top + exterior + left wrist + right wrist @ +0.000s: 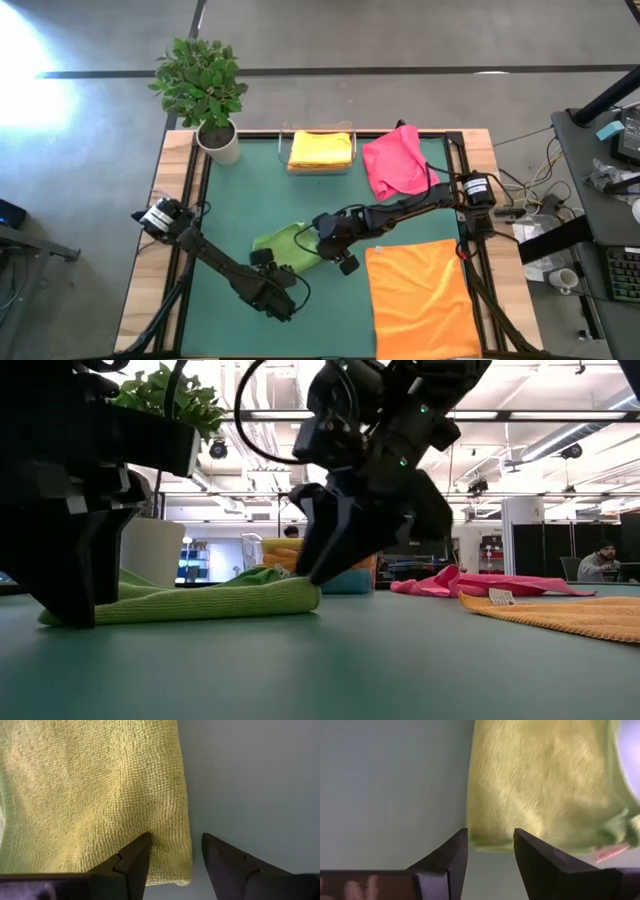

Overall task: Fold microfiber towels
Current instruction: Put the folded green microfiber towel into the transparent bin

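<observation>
We see a yellow towel point(320, 149) folded; beside it, pink point(395, 160) and orange point(420, 295) wait. Both parted grippers point(172, 845) point(490, 842) seemingly straddle green towel point(287, 245) edges.

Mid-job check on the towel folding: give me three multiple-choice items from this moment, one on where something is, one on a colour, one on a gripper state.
1. Where is the yellow towel?
A. in the clear tray at the table's far edge
B. under the left gripper
C. on the floor

2. What colour is the towel both grippers are at?
A. pink
B. green
C. orange

3. How are the right gripper's fingers?
A. shut on the pink towel
B. out of view
C. open

A: the yellow towel lies in the clear tray.
B: the left gripper and right gripper both sit at edges of the green towel.
C: a gap shows between its fingers.
</observation>
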`<control>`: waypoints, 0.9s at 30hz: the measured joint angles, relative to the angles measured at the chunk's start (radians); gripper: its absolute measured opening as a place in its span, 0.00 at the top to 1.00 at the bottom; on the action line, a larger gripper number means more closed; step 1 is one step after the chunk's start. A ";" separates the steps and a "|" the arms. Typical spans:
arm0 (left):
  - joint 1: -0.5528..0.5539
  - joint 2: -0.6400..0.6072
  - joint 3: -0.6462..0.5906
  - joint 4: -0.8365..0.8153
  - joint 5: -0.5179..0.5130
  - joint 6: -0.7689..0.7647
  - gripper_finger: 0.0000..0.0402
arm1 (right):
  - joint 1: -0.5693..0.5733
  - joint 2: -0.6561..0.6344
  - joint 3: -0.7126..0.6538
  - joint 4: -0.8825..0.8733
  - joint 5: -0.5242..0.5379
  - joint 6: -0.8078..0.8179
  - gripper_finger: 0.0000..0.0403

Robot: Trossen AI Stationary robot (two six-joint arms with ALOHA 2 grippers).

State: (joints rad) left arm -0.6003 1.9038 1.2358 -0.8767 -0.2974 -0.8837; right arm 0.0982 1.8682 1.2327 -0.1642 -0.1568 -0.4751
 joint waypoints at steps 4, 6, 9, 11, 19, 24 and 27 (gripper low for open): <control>0.002 -0.003 -0.016 -0.001 -0.003 0.000 0.59 | 0.002 0.001 0.005 0.054 -0.001 0.000 0.63; 0.006 -0.006 -0.027 0.003 -0.003 0.000 0.59 | 0.002 0.001 0.005 0.072 -0.003 0.002 0.63; 0.017 -0.008 -0.043 0.012 0.002 0.000 0.60 | 0.002 0.001 0.005 0.098 -0.009 0.003 0.63; 0.027 -0.008 -0.046 0.013 0.008 0.000 0.62 | 0.002 0.001 0.005 0.100 -0.022 0.003 0.63; 0.057 -0.005 -0.050 0.003 -0.008 0.021 0.88 | 0.002 0.001 0.004 0.103 -0.061 0.026 0.63; 0.063 -0.005 -0.051 0.004 -0.015 0.033 0.98 | 0.002 0.001 0.004 0.104 -0.062 0.029 0.63; 0.069 -0.004 -0.043 0.012 -0.015 0.033 0.97 | 0.002 0.011 0.003 0.111 -0.062 0.037 0.63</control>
State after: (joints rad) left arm -0.5316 1.8999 1.1930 -0.8646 -0.3122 -0.8509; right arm 0.1001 1.8796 1.2358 -0.0536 -0.2188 -0.4384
